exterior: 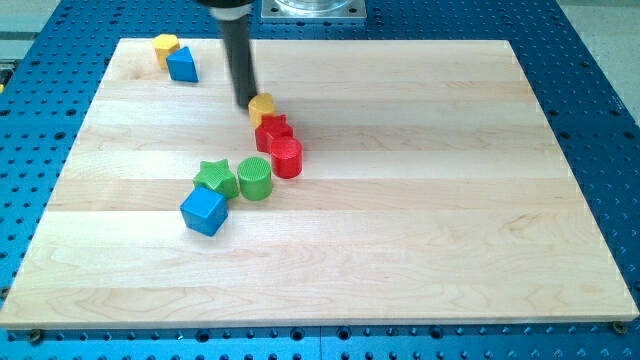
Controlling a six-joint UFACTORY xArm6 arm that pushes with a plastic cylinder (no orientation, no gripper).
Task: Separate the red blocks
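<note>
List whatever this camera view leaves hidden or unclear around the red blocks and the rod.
- My tip: its contact with the yellow block cannot be told; they overlap in the camera view.
- Red star block: partly hidden by the red cylinder in front; touching or a slight gap cannot be told.
- Yellow block's shape: too small to tell.
- Arm above the rod: cut off by the view's top edge.

On the board (400, 250), the tip (247, 104) touches the yellow block (262, 106) just left of it, toward the top edge. Below sit the red star (272, 131) and red cylinder (286, 157), touching. The green cylinder (255, 178), green star (215, 178) and blue cube (204, 211) lie lower left. Two more blocks, a small yellow block (165, 45) and a blue block (182, 65), occupy the top-left corner.
</note>
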